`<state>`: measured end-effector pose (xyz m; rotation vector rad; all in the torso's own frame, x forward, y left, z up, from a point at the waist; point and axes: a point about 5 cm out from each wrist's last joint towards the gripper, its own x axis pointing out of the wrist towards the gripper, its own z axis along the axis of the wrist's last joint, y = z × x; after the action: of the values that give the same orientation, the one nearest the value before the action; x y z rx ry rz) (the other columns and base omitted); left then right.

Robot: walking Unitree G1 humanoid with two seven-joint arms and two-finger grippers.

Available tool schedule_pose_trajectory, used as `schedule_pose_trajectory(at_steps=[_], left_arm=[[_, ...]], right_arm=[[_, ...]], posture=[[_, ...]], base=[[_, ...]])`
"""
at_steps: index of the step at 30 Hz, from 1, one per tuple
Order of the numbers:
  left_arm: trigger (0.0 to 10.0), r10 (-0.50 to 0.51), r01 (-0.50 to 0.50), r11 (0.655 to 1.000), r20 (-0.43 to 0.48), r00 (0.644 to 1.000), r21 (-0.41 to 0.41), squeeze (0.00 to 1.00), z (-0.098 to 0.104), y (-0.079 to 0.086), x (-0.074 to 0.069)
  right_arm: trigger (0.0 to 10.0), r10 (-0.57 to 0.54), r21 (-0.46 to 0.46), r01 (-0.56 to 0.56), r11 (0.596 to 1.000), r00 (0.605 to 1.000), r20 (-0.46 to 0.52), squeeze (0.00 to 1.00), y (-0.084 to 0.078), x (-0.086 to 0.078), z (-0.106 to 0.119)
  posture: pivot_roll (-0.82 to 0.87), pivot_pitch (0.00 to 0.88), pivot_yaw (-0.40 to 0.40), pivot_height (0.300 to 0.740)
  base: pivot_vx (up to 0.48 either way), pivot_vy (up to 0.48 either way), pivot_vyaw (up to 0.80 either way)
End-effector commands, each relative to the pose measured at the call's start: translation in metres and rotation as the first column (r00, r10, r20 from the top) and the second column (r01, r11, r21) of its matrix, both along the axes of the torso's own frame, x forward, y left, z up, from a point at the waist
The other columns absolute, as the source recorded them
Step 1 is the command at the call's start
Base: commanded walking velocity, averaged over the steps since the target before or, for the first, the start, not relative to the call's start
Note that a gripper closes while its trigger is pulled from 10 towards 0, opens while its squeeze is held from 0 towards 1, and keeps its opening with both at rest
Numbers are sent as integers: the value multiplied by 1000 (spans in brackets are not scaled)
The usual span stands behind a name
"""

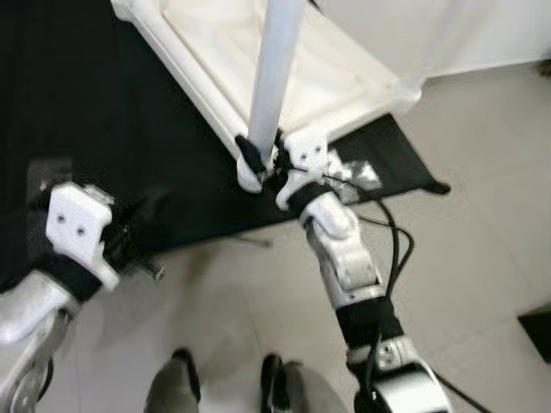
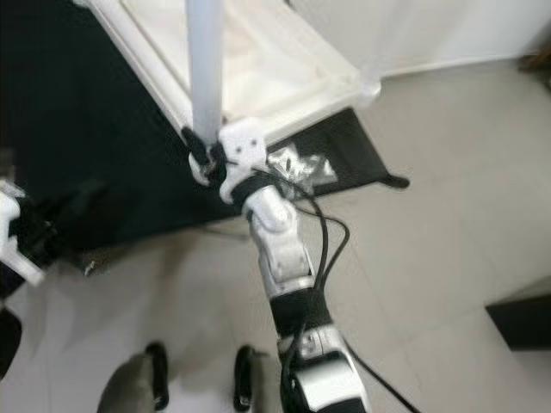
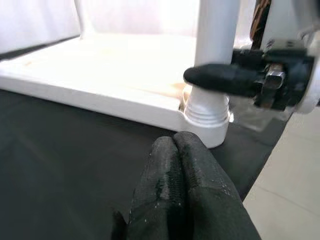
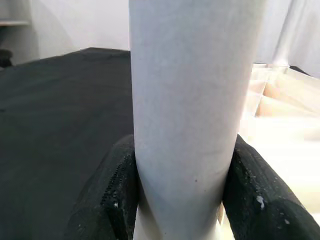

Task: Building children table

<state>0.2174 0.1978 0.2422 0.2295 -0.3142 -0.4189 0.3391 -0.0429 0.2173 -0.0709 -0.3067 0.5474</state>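
Robot's feet nearest on tiled floor, left pincer fingers pressed together over black mat at left, right pincer clamped on white table leg at its corner socket, upturned white tabletop beyond, on mat.

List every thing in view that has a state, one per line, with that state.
white table leg: upright, seated in the corner socket, clamped near its base
children's table top: upside down on the black mat
corner socket: holds the leg, thread ridges showing
right gripper: shut on the leg
left gripper: shut, empty, above the mat
black mat: spread flat on a table
bag of hardware: lying on the mat
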Motion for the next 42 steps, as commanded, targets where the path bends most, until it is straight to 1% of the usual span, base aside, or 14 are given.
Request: schedule_pose_trajectory(at_steps=[1,3,4,10,11,15,17,18,19,26,28,40,41,42], left_arm=[[10000,-22,21,1000,-27,999,-14,0,-6,-3,3],[10000,-25,25,1000,-23,999,-15,0,-6,-4,3],[10000,-25,25,1000,-23,999,-15,0,-6,-4,2],[10000,-22,21,1000,-21,1000,-11,0,-5,-2,3],[10000,-23,23,1000,-22,999,-12,0,-5,-2,3],[10000,-34,34,999,-23,999,-14,0,-5,-4,3],[10000,-38,37,999,-22,999,-16,0,-5,-5,2],[10000,-38,38,999,-22,999,-17,0,-5,-5,2],[10000,-38,38,999,-21,999,-17,0,-5,-5,2],[10000,-26,25,999,-21,999,-19,0,-4,-4,-2],[10000,10,-11,1000,-29,1000,-13,0,-5,1,-9],[10000,94,-93,994,-19,995,49,0,8,29,-44],[10000,105,-104,993,-14,994,51,0,10,34,-46],[10000,117,-116,992,-10,993,55,0,12,38,-49]], right_arm=[[0,-35,-76,20,997,980,-198,0,5,3,-47],[0,-30,-84,15,996,982,-189,0,5,6,-43],[10000,-36,-100,17,995,981,-193,0,4,7,-43],[10000,-65,-122,42,992,979,-191,78,2,2,-33],[10000,-38,-110,18,994,981,-188,1000,2,1,-28],[10000,202,-62,-209,976,974,-106,1000,-2,9,6],[10000,396,-118,-399,909,917,-47,275,-11,14,27],[10000,444,-146,-444,884,895,-33,275,-14,15,33],[10000,461,-162,-459,874,887,-28,0,-15,15,35],[10000,572,-294,-554,779,820,-28,0,-29,26,57],[10000,669,-283,-653,703,742,-50,0,-33,30,75],[9804,766,-308,-752,583,635,-101,0,-35,39,101],[2824,780,-321,-765,558,616,-113,0,-34,38,103],[0,789,-334,-775,537,601,-126,0,-34,38,105]], posture=[[104,303,-133,740],[104,303,-133,740],[106,300,-134,740],[108,301,-131,740],[110,301,-130,740],[112,306,-135,740],[115,310,-138,740],[115,310,-138,740],[115,310,-138,740],[139,348,-149,740],[172,384,-141,740],[274,468,-165,740],[285,477,-171,740],[292,484,-174,740]], base=[[0,0,0],[0,0,0],[0,0,0],[0,0,0],[0,0,0],[0,0,0],[0,0,0],[0,0,0],[0,0,0],[0,0,0],[0,0,0],[0,0,0],[0,0,0],[0,0,0]])
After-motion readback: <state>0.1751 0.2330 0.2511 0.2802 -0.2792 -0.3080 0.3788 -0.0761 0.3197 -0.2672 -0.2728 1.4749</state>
